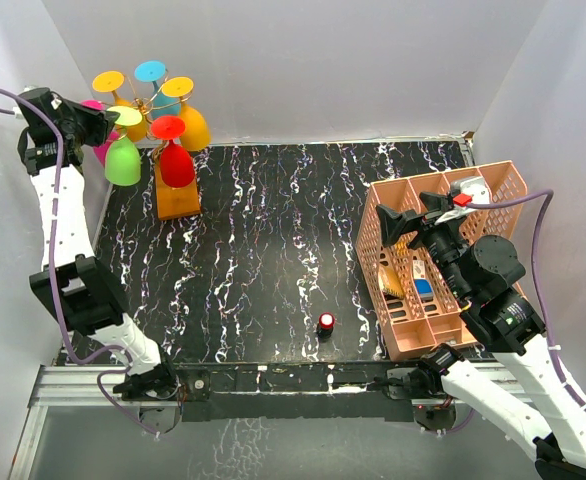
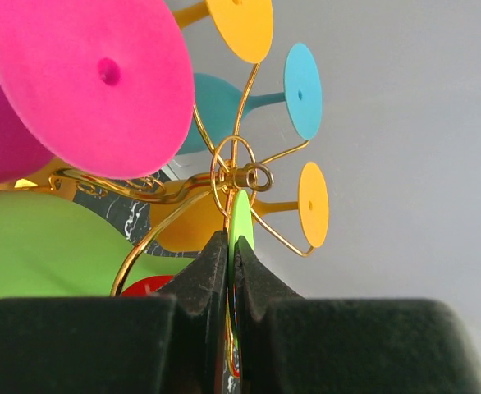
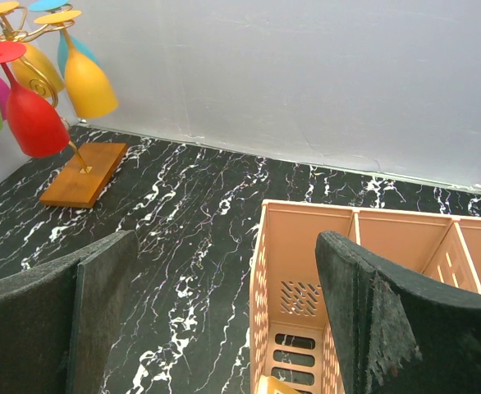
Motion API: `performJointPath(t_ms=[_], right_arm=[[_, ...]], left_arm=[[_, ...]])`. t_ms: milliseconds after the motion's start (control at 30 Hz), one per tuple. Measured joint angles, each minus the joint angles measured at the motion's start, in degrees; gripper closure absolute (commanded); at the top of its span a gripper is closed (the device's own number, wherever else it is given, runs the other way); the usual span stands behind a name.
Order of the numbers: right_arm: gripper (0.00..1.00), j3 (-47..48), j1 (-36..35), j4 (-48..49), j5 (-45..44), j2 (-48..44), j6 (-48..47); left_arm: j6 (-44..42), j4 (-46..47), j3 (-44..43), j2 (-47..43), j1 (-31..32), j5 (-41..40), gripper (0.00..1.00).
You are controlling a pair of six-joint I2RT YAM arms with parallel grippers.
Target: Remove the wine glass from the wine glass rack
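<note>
Rack: the wine glass rack [image 1: 178, 195] is standing at the far left of the table [image 1: 273, 240], its flat wooden base resting on the marbled top; it is carrying glasses in pink, green, red, blue and yellow-orange, all hanging bowl down
Glass in hand: the green glass [image 1: 123, 162] is hanging on the near left side of the rack, just beside the pink glass [image 2: 101, 82]; its thin green foot [image 2: 240, 217] is sitting close under the wire hub, seen edge-on from the left wrist
Left gripper: the left gripper [image 2: 231, 245] is reaching up to the rack and is pinching the rim of the green foot, both pads pressing on it with no gap between them
Right gripper: the right gripper [image 3: 228, 238] is hovering over the left edge of the pink basket [image 1: 493, 168] at the right, fingers wide apart and holding nothing
Done, as I am judging it: the approach and the grasp on the foot
Remaining: the glass is not yet off the rack; the foot probably needs sliding outward along its wire arm until the stem is coming free, then carrying away and putting down on the table
Care: the pink and red glasses are hanging very near, so a sideways pull is risking to knock them
</note>
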State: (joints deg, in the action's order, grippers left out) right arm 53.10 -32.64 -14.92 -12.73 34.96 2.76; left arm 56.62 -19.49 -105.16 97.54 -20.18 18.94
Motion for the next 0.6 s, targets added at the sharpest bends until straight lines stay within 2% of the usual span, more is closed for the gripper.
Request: performJointPath(t_ms=[400, 600], right_arm=[[0.02, 0.00, -0.04, 0.00, 0.02, 0.00, 0.02], [0.02, 0.00, -0.04, 0.00, 0.46, 0.09, 0.04]], left_arm=[[2.60, 0.74, 2.49, -3.58, 0.04, 4.94, 1.00], [3.30, 1.79, 6.51, -7.08, 0.02, 6.36, 1.00]])
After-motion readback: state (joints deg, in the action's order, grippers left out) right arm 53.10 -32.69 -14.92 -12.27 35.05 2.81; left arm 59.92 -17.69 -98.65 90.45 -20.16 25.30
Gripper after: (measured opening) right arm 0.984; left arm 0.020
